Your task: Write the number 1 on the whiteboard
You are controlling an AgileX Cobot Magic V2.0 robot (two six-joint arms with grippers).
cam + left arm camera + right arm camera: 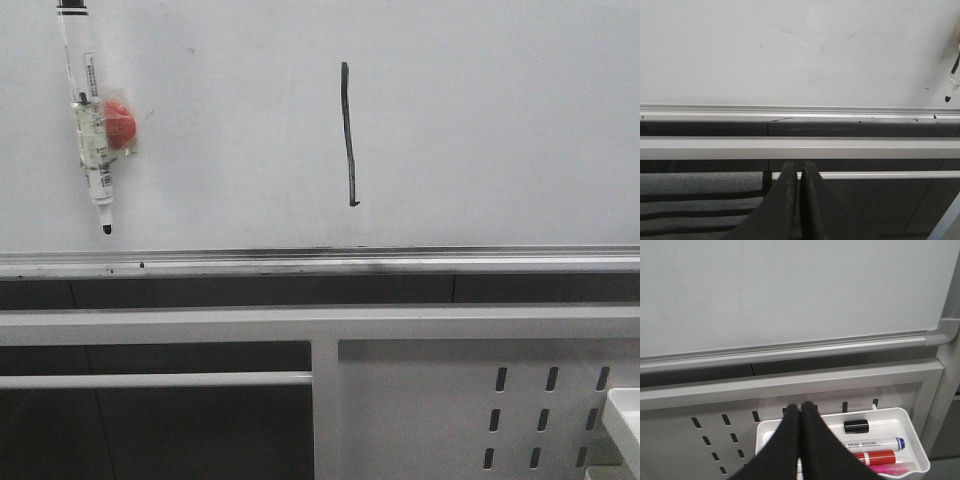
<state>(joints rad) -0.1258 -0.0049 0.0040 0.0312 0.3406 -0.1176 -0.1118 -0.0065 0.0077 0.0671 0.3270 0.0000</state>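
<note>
The number 1 (348, 133) is a thin, near-vertical black stroke with a tiny hook at its lower end, in the middle of the whiteboard (480, 120). A black-tipped marker (90, 120) hangs on the board at the upper left, fixed by a red magnet (119, 123); its tip also shows in the left wrist view (951, 87). Neither gripper shows in the front view. My left gripper (799, 167) is shut and empty below the board's silver tray edge (790, 111). My right gripper (800, 409) is shut and empty above a white tray (907, 426).
The white tray holds a black cap (856, 426), a blue-capped marker (875, 444), a red marker (880, 457) and a pink one (895, 469). It hangs on a white perforated panel (715, 440). A grey frame rail (300, 322) runs under the board.
</note>
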